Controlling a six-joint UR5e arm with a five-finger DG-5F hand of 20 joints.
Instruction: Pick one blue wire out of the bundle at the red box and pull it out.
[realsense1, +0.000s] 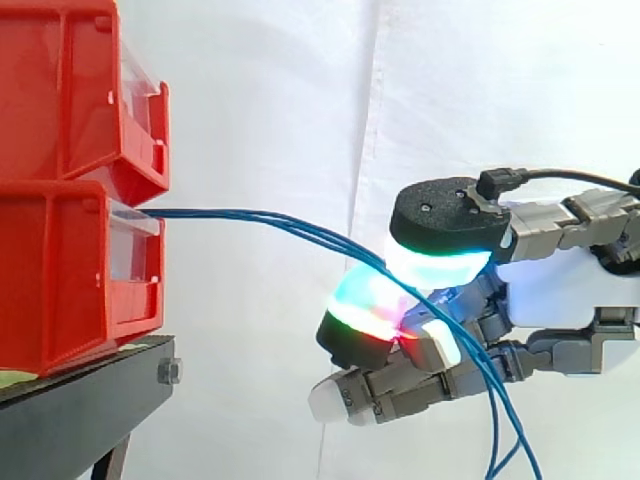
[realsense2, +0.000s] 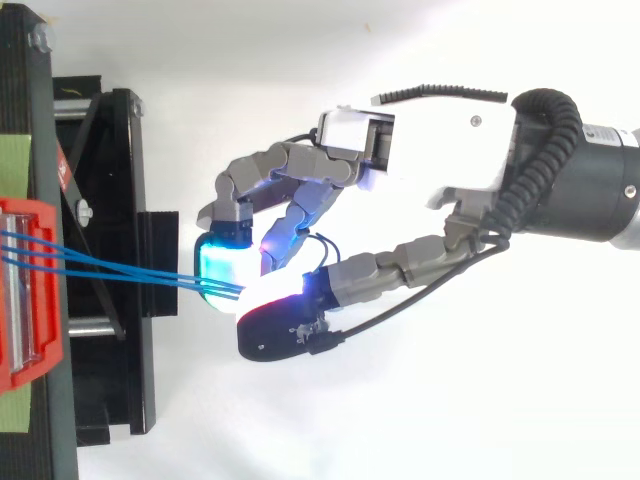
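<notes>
Three thin blue wires leave the front of the lower red bin and run right, sloping down to my hand. The hand is about a hand's length clear of the bin, fingers curled. The wires pass between a cyan-white glowing pad above and a green-red glowing pad below, pinched there. Behind the pads the wires hang down in loose strands. From above, the wires converge from the bin into the hand. I cannot tell whether the pinch holds one wire or all.
A second red bin is stacked on the lower one. Both sit on a black stand at the left. A white curtain hangs behind. Open space lies between bins and hand.
</notes>
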